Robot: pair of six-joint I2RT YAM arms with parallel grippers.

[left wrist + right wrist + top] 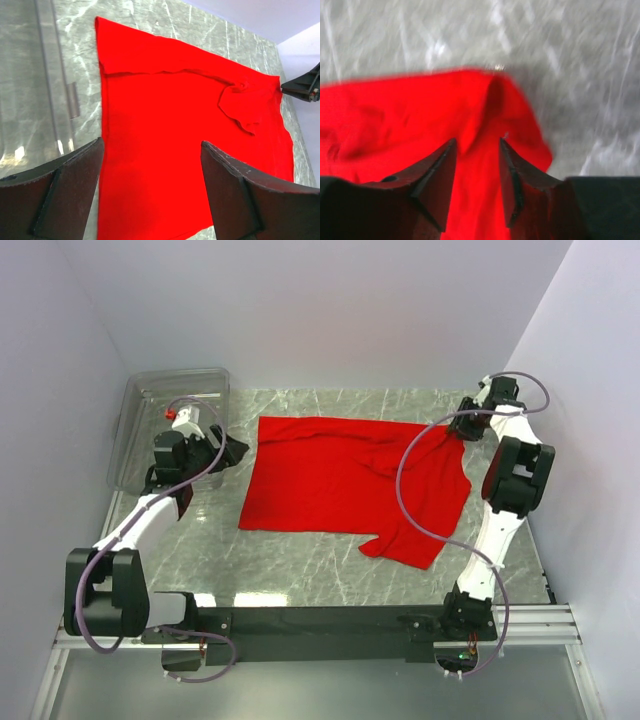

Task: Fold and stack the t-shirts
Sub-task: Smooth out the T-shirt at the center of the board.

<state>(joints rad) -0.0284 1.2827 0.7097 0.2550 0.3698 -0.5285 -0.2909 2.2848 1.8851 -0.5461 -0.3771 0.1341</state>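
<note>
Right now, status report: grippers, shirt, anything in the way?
Left gripper open, empty. Right gripper open over shirt corner. Right side rumpled. Bin apart.

Overhead rear view; close wrist views; shared t-shirt [340,480]

T-shirt: plain bright red short-sleeved cloth t-shirt [340,480] — solid red all over, no print, deeper red only in the creases.
Table: flat stone-look table top [300,570], grey-green, marbled with white veins.
Bin: clear rectangular plastic bin [128,440], colourless, the marble grey showing through.
Left gripper: left gripper [151,145], matte charcoal fingers.
Right gripper: right gripper [477,142], black fingers, red cloth showing between them.
Arms: left arm [140,520] and right arm [495,530] — white links, black joints.
Cable: thin looping cable [399,478], greyish mauve.
Walls: smooth plain walls [350,310], pale lavender-white, no pattern.
Rail: long flat base rail [320,620], black.
</note>
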